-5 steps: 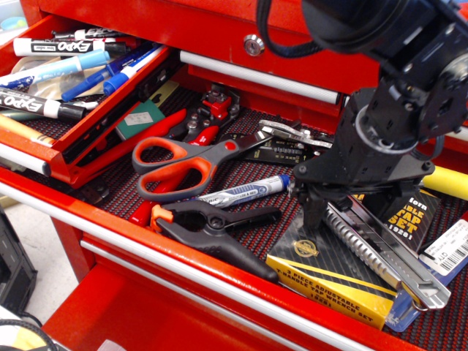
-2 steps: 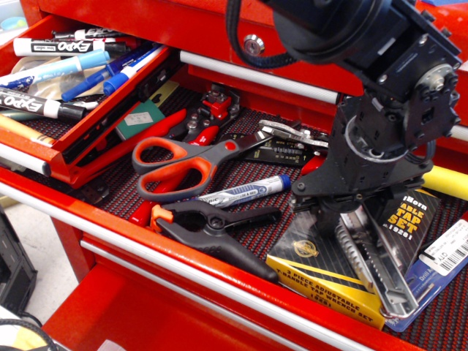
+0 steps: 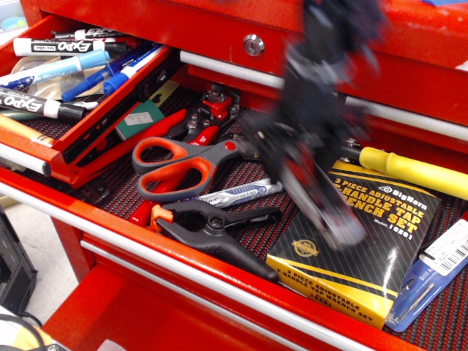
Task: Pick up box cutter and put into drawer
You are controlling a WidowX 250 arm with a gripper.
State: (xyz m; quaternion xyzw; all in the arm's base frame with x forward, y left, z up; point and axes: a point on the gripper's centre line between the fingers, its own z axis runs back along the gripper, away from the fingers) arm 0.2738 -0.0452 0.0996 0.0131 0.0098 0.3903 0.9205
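The arm and gripper [image 3: 296,157] are motion-blurred over the middle of the open red drawer [image 3: 110,219]. A long grey blurred shape, the box cutter [image 3: 333,216], slants down to the right from the gripper, above the drawer mat and the left edge of the black-and-yellow tap wrench set package [image 3: 365,252]. The gripper appears shut on the cutter's upper end. The blur hides how the jaws stand.
Orange-handled scissors [image 3: 183,164], a black spring clamp [image 3: 212,227] and a blue-capped marker [image 3: 238,194] lie left of the gripper. A yellow-handled tool [image 3: 409,172] lies at the back right. A raised red tray [image 3: 110,110] of markers sits at the left.
The box cutter lay on the tap wrench package under the gripper. It is now off the package, carried up and to the left with the fast-moving arm. The package lies uncovered.
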